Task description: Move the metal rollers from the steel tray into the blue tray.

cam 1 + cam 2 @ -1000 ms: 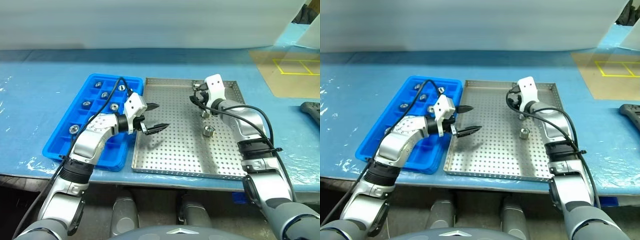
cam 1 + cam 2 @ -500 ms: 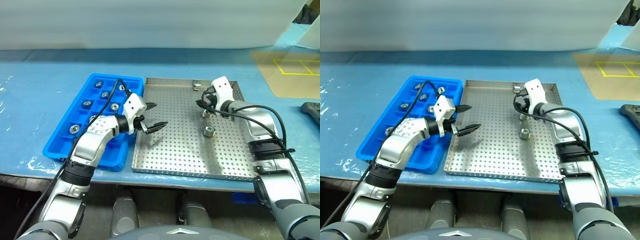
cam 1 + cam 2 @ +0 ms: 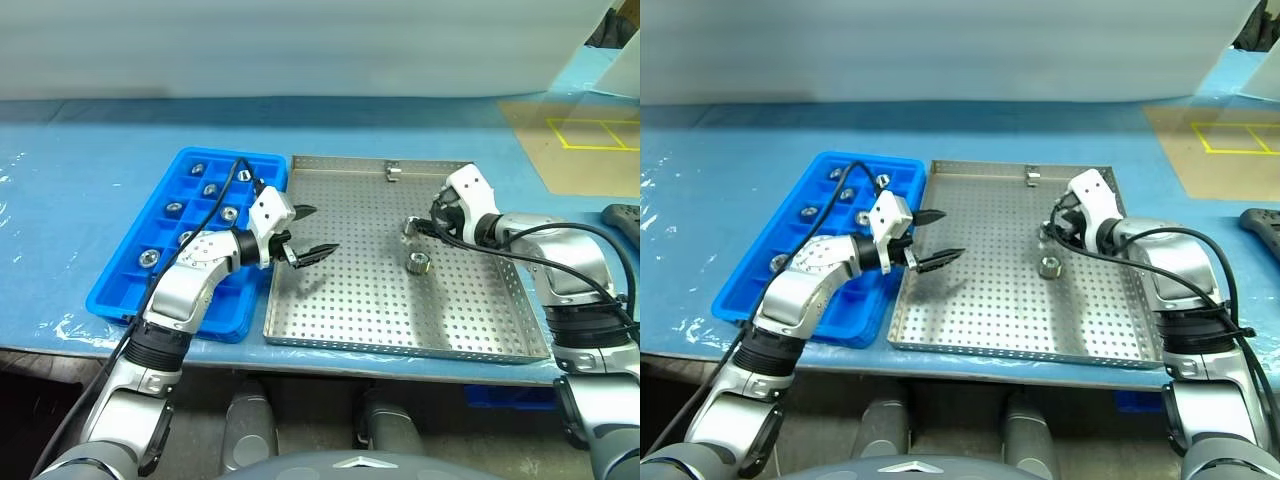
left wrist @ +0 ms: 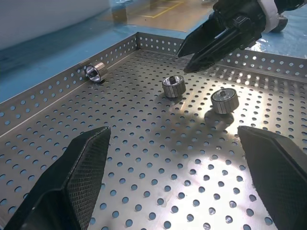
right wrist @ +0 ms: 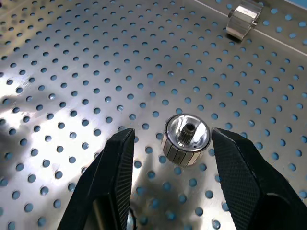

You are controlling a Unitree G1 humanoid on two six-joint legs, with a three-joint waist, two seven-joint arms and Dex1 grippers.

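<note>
The steel tray lies mid-table with three metal rollers in it: one against the far rim, one in the middle right and one just nearer. Left of it, the blue tray holds several rollers in its compartments. My right gripper points down at the middle-right roller, which lies just below its open fingers. My left gripper hangs open and empty over the steel tray's left edge.
Both trays rest on a table under blue sheeting. A tan panel with yellow lines sits at the far right, and a black object lies at the right edge. The table's front edge runs just below the trays.
My right arm swung out to the right and its gripper drew back from the far rim to just above the middle-right roller. The left arm stayed still.
</note>
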